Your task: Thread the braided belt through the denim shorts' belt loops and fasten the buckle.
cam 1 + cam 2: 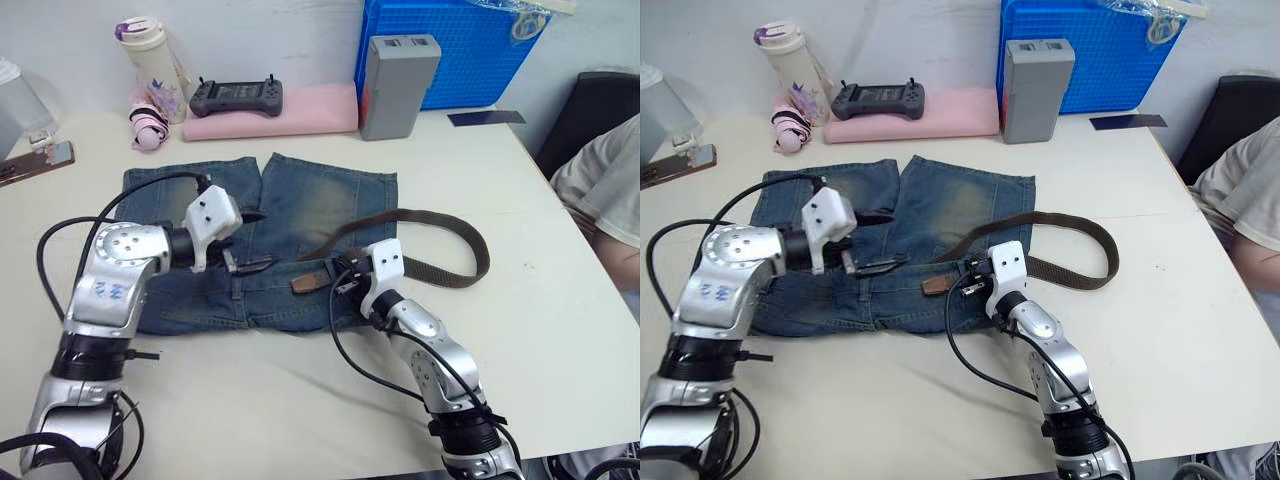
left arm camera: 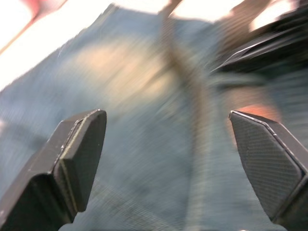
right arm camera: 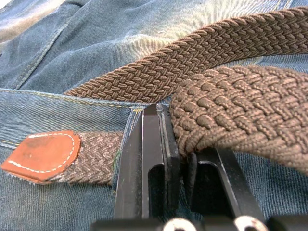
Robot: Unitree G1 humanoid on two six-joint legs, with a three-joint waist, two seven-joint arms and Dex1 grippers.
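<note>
The denim shorts (image 1: pixel 300 205) lie flat on the table, waistband towards me. The braided belt (image 1: pixel 470 245) curves in a loop off the shorts' right side and comes back across the waistband. Its tan leather tip (image 3: pixel 41 156) pokes out past a belt loop (image 3: pixel 129 130). My right gripper (image 3: pixel 180 144) is shut on the belt just beside that loop, at the waistband (image 1: pixel 345 282). Over the shorts' left half my left gripper (image 1: pixel 250 240) hovers open, with nothing between its fingers (image 2: pixel 79 144). I cannot make out the buckle.
At the back lie a pink cloth pad (image 1: pixel 320 108) with a black controller (image 1: pixel 236 97) on it, a grey box (image 1: pixel 397 85), a blue crate (image 1: pixel 450 50) and a bottle (image 1: pixel 150 65). A person's sleeve (image 1: pixel 600 180) is at the right edge.
</note>
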